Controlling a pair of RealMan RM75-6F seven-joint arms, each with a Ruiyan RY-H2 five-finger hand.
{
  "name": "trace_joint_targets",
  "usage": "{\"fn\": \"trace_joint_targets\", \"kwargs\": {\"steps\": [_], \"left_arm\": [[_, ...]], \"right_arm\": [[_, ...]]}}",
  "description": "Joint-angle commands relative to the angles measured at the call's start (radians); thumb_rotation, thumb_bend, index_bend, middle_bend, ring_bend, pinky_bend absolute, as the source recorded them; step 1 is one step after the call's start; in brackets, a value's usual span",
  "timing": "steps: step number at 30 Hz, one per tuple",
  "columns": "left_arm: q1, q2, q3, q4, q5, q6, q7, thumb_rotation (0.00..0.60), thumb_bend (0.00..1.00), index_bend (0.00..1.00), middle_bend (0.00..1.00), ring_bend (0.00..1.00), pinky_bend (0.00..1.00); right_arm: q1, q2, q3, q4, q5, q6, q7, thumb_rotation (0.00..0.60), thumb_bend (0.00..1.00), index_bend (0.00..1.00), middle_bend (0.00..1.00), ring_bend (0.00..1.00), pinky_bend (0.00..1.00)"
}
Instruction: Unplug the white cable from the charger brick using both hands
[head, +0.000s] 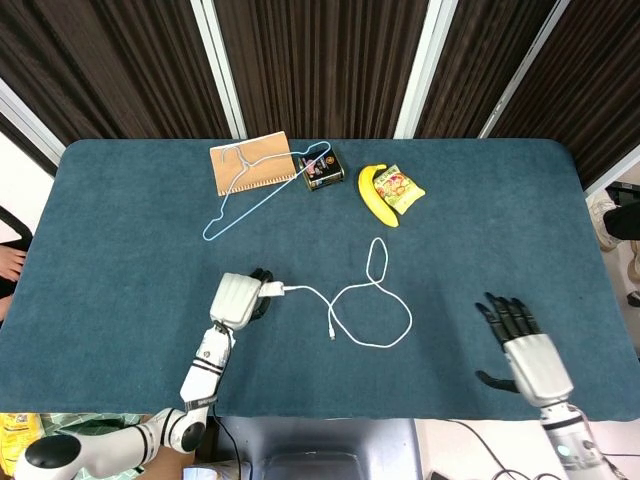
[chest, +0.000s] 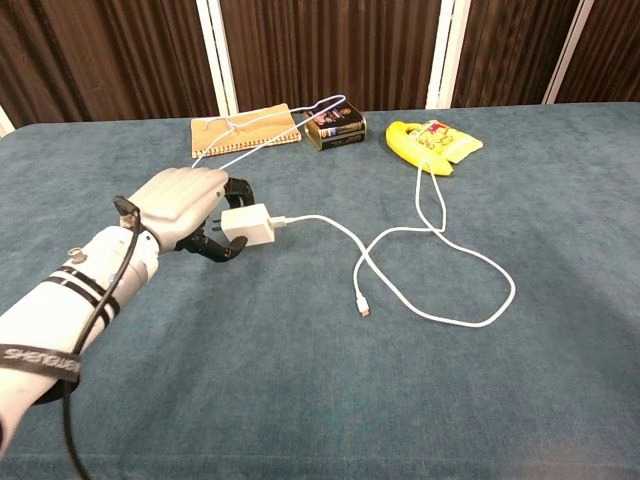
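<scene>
White cable (chest: 400, 262) looped, plugged into charger brick (chest: 246, 225), left robot hand (chest: 190, 205) gripping.

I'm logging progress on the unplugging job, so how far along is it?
Done: the left hand grips the charger brick. In hand: nothing more; the white cable is still plugged into it. Left: the right hand, open and far from the cable, must grasp near the plug and pull it out.
</scene>
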Motion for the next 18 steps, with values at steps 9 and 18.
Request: {"fn": "trace_joint_targets", "kwargs": {"steps": [9, 18], "left_arm": [[0.093, 0.183, 0.052, -0.475, -0.064, 0.088, 0.280, 0.600, 0.67, 0.72, 0.76, 1.00, 1.00], [0.107, 0.205, 0.071, -0.538, -0.061, 0.112, 0.308, 0.600, 0.67, 0.72, 0.76, 1.00, 1.00]], "right_arm": [[0.163, -0.265, 0.113, -0.098, -0.001, -0.127, -0.169, 0.600, 0.21, 0.52, 0.12, 0.00, 0.00], [0.253, -0.426, 0.217, -0.111, 0.104, -0.175, -0.317, 0.600, 0.32, 0.62, 0.17, 0.00, 0.00]]}}
